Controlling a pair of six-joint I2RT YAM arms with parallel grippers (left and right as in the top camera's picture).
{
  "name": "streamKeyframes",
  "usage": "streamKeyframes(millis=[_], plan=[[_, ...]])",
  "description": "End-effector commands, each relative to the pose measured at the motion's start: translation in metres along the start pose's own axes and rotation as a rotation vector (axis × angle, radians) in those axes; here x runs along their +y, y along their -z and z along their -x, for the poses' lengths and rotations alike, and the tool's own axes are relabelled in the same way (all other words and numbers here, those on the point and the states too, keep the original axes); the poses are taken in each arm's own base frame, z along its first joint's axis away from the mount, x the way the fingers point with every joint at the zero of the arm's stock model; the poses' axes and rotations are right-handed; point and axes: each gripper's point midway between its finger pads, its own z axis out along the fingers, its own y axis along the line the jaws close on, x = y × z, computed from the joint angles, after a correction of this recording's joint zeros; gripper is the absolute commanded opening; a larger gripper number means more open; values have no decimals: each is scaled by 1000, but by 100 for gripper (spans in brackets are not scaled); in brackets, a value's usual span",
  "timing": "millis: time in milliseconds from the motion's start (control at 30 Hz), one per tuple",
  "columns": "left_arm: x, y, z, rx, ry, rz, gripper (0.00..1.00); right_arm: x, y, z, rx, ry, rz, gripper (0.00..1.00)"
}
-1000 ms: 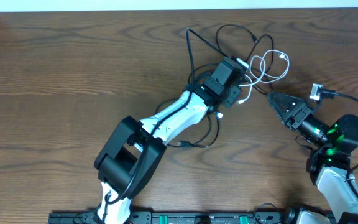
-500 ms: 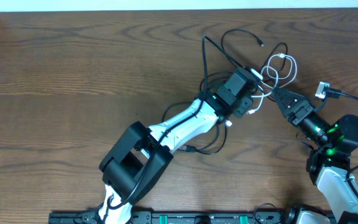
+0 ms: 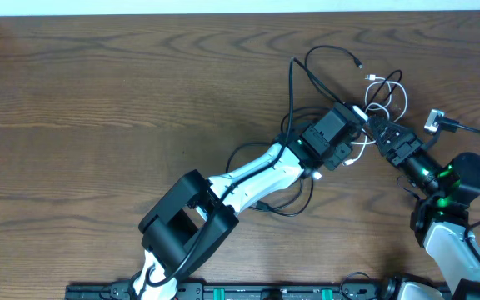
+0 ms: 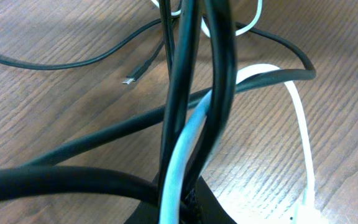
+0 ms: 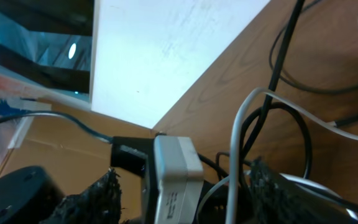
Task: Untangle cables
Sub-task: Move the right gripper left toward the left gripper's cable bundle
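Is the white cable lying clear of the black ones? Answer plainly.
No, the left wrist view shows the white cable crossing black cables.

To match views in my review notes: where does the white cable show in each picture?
Overhead: the white cable loops at upper right, between the two arms' hands.
Left wrist: it curves down the right side.
Right wrist: it rises from bottom centre, then arches off to the right edge.
Shared landmark: the black cables crossing it on the wooden table.
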Motion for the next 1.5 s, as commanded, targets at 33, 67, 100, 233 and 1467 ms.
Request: streamKeyframes(millis=[33, 67, 100, 233, 1467], plan=[[-9, 8, 9, -30, -8, -14, 8, -8, -5, 1, 2, 5, -21, 45], [-10, 8, 9, -30, -8, -14, 7, -10, -5, 0, 4, 0, -25, 40], [-9, 8, 9, -30, -8, -14, 8, -13, -6, -1, 7, -7, -29, 30], [-8, 8, 9, -30, -9, -9, 8, -16, -7, -2, 13, -20, -34, 10], [79, 10, 7, -27, 109, 107, 53, 75, 8, 17, 31, -240, 292, 1]])
